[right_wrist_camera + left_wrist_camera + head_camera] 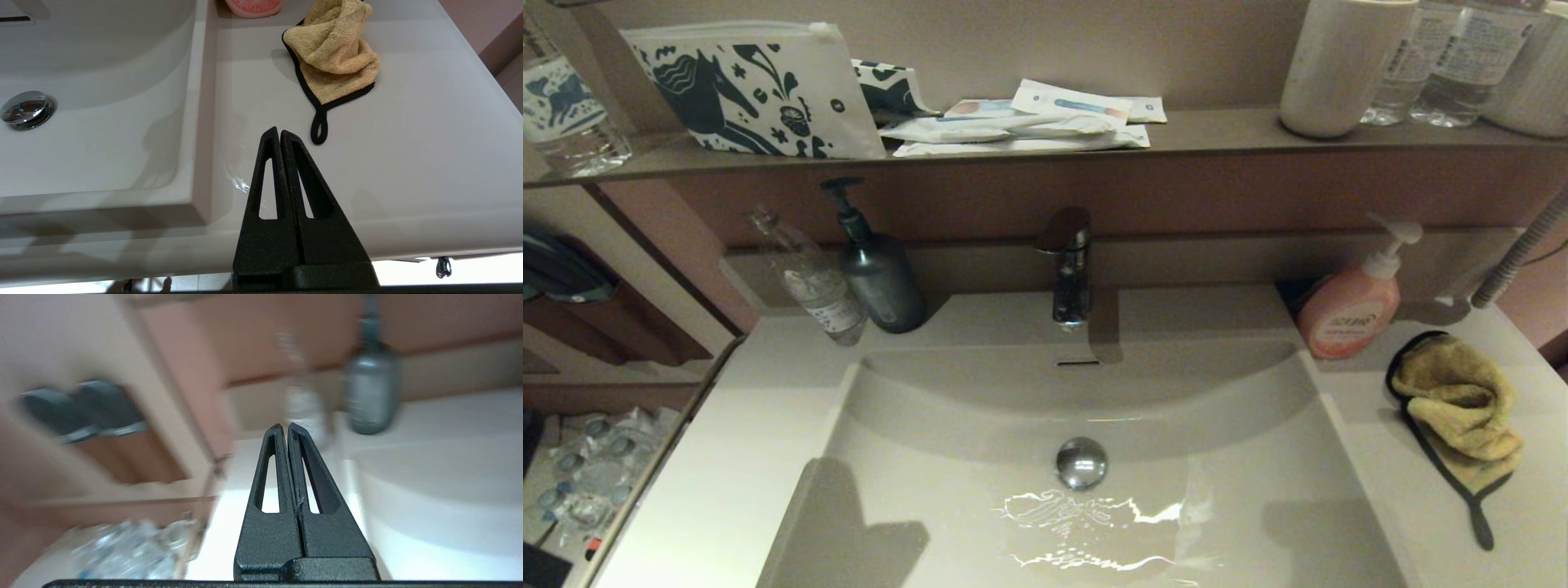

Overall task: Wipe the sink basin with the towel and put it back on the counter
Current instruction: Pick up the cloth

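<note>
The mustard-yellow towel [1458,404] lies crumpled on the counter [1413,506] to the right of the sink basin [980,457], its black loop strap [319,130] pointing toward the front edge. A chrome drain plug [1082,463] sits mid-bowl, with the slot overflow [1078,362] in the back wall. My right gripper [279,131] is shut and empty, hovering over the counter's front part, short of the strap. My left gripper [284,426] is shut and empty above the counter's left side. Neither gripper shows in the head view.
A faucet [1068,265] stands behind the bowl. A pink soap pump bottle [1349,310] stands beside the towel. A grey pump bottle [878,273] and a clear bottle [813,282] stand at the back left. The brown shelf [1225,135] above carries pouches, packets and cups.
</note>
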Controlling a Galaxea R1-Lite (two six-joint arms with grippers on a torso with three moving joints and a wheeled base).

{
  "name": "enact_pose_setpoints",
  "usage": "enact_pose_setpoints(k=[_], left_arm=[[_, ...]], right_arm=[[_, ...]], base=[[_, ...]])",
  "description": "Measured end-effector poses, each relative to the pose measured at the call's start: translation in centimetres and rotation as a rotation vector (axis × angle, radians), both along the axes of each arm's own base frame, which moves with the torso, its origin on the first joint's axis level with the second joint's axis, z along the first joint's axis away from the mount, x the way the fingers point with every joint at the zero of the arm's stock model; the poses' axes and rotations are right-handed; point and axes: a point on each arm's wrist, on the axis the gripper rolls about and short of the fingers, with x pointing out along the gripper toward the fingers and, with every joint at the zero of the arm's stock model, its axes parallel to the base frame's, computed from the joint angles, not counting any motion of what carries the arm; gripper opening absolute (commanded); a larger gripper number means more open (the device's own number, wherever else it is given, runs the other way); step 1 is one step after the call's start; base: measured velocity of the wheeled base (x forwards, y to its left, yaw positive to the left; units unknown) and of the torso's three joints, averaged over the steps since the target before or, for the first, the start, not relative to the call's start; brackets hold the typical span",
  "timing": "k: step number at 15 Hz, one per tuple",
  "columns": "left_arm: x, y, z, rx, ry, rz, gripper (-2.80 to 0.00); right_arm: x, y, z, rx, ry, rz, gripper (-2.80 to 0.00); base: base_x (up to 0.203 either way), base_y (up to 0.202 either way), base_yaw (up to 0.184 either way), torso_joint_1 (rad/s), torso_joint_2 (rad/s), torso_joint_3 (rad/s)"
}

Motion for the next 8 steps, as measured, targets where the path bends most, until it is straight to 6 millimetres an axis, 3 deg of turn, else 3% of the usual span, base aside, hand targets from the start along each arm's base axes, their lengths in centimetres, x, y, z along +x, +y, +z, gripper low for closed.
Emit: enact_pose_setpoints(k=[3,8], left_arm=[[-2.3,0.7,-0.7,-0.073,-0.070,0.082,-2.80],[-4.2,0.9,-2.0,-0.195,-0.107,0.089,-2.80]], right_arm=[[0.0,0.0,0.0,0.000,0.000,0.000,-2.80],[0.0,0.0,0.0,0.000,0.000,0.000,-2.80]], base=[[0.000,0.000,0.000,0.000,0.00,0.000],[0.000,0.000,0.000,0.000,0.00,0.000]])
